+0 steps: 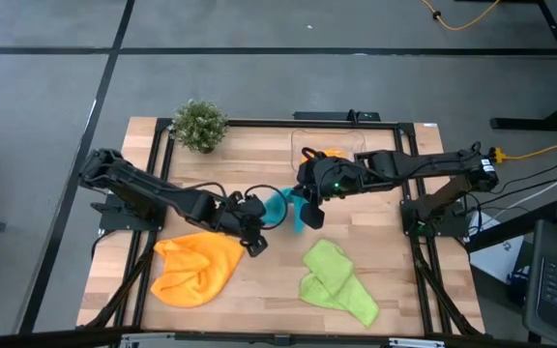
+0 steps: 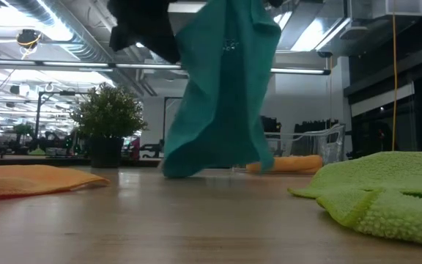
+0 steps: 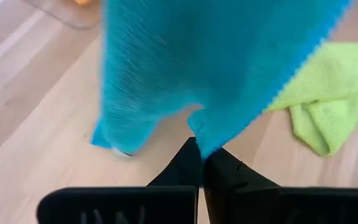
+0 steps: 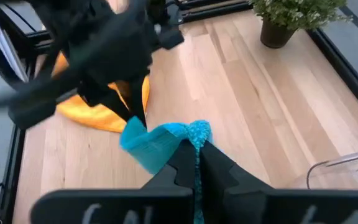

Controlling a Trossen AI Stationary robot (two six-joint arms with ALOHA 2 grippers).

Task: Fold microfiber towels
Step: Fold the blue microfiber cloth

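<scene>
Above the middle of the wooden table (image 1: 259, 290) hangs the teal towel (image 1: 288, 208), stretched between both grippers. From overhead, the left gripper (image 1: 259, 224) reaches in from the left and pinches one end, while the right gripper (image 1: 307, 193) comes from the right and pinches the other end; both arms stretch low and nearly flat toward the centre. The low view adds what the overhead view cannot: the teal towel (image 2: 222, 88) drapes down in a long sheet, its bottom edge just at the tabletop. The left wrist view shows the left fingers (image 3: 222, 177) closed together on the cloth's lower edge. The right wrist view shows the right fingers (image 4: 219, 168) shut on a bunched corner, with the left arm opposite holding the far corner.

An orange towel (image 1: 198, 268) lies crumpled at front left, and the lime green towel (image 1: 335, 280) lies at front right. A second orange towel (image 1: 335, 153) sits in the clear tub (image 1: 303, 145) at the back, well to the right of the potted plant (image 1: 199, 124).
</scene>
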